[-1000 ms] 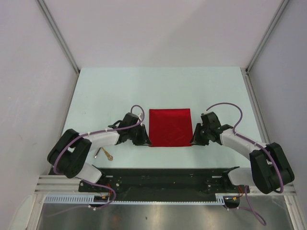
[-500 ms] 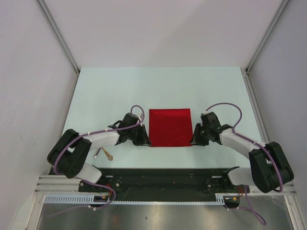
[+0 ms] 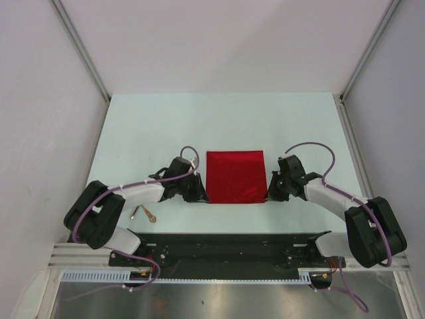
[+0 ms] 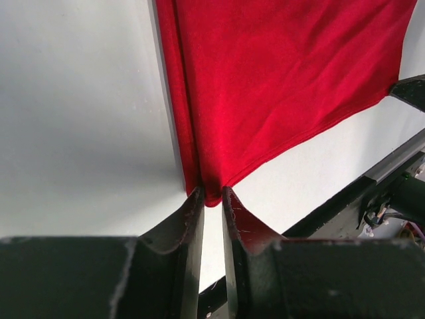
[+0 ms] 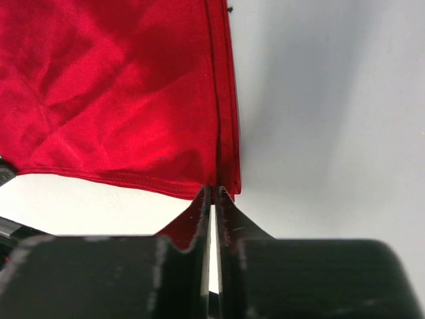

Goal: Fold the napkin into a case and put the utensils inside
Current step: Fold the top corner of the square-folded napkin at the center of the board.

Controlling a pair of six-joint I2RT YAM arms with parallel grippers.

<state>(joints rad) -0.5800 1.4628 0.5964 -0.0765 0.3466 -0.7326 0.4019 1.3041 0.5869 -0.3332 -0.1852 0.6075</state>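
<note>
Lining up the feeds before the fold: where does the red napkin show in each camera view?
Top external: napkin at centre, between the two arms.
Left wrist: napkin fills the upper right, its corner coming down to mid-frame.
Right wrist: napkin fills the upper left, its corner at mid-frame.
Shared landmark: near hem, visible in all three.

The pale tabletop (image 3: 153, 126) carries the folded red napkin (image 3: 234, 176) near its middle. The small utensils (image 3: 143, 213) lie by its near left edge.
</note>
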